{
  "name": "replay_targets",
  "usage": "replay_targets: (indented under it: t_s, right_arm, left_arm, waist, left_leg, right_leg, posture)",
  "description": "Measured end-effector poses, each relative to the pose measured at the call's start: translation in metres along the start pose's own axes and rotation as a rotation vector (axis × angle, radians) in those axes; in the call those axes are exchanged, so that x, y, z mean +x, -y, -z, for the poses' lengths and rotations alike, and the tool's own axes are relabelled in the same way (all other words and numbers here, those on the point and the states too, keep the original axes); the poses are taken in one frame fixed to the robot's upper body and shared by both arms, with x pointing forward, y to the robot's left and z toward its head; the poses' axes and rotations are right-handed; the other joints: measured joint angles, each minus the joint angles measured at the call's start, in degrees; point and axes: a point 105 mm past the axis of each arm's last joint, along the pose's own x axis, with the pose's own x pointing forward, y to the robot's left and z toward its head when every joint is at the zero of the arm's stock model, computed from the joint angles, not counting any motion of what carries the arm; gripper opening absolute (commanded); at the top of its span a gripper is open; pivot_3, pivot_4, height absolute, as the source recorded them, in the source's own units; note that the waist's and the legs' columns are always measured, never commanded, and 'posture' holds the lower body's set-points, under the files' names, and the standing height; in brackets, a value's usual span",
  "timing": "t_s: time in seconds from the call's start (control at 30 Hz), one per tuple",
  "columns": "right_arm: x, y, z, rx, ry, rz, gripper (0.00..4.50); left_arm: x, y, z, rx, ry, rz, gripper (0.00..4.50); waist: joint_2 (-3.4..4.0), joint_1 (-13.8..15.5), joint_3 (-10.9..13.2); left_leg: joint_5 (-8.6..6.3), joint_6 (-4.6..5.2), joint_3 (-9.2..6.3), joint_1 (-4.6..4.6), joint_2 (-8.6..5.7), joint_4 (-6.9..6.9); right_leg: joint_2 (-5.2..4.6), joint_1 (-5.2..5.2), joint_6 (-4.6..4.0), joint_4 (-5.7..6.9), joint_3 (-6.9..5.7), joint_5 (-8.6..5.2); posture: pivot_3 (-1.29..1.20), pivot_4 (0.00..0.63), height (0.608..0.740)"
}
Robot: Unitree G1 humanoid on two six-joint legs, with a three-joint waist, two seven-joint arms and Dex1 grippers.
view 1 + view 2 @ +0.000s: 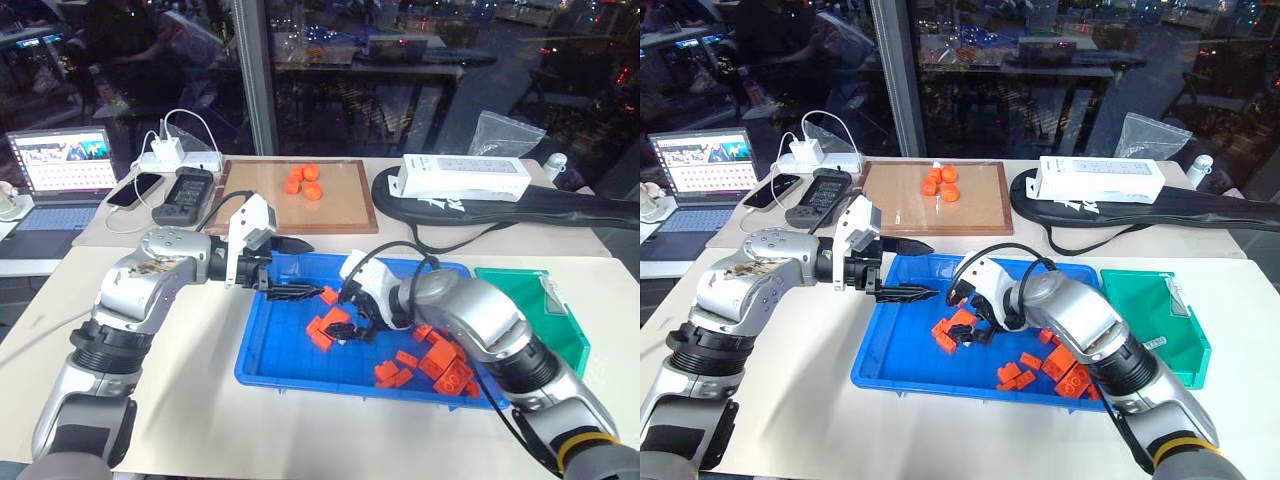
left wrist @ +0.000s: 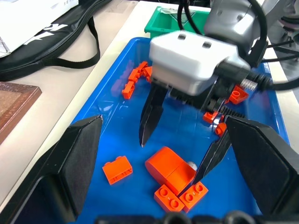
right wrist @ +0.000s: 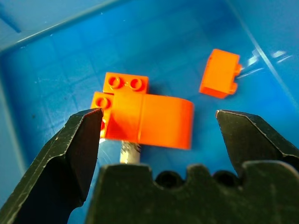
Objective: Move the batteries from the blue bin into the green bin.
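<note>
The blue bin [image 1: 272, 362] lies on the white table in front of me, holding several loose orange blocks [image 1: 440, 365]. One silvery battery [image 3: 129, 153] pokes out from under a large orange block [image 3: 159, 121] near the bin's left end; the same battery [image 2: 190, 165] shows beside that block in the left wrist view. My right gripper [image 1: 345, 322] hangs open just above this block, one finger on each side, holding nothing. My left gripper [image 1: 316, 268] is open over the bin's back left corner, pointing toward the right one, and is empty. The green bin [image 1: 530, 300] stands against the blue bin's right end.
A brown wooden tray [image 1: 255, 205] with orange pieces sits behind the blue bin. A black bag [image 1: 560, 205] and a white box [image 1: 465, 178] lie at the back right. A laptop [image 1: 60, 170], a phone [image 1: 135, 190] and a power strip [image 1: 180, 160] occupy the back left.
</note>
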Motion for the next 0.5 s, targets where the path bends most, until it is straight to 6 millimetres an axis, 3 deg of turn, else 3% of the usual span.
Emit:
replay_targets:
  t_s: [0.3,0.5]
  right_arm:
    - [0.0093,0.0017,0.0051,0.082,-0.028,0.012,4.47]
    - [0.0056,0.0063,-0.0002,0.108,0.011,0.027,2.80]
  left_arm:
    - [-0.0003,0.0000,0.0007,-0.006,-0.005,-0.001,4.50]
    - [-0.0002,-0.0001,0.0008,-0.006,-0.006,-0.003,4.50]
  waist:
    - [0.00,0.0,0.0]
    - [0.00,-0.1,0.0]
  left_leg:
    - [0.00,0.00,0.00,0.00,0.00,-0.01]
    - [0.00,0.00,0.01,0.07,0.00,-0.01]
  right_leg:
    - [0.00,0.00,0.00,0.01,0.00,0.00]
    - [0.01,0.03,0.00,0.02,0.01,0.00]
  posture:
    - [0.00,0.150,0.699]
    - [0.00,0.150,0.699]
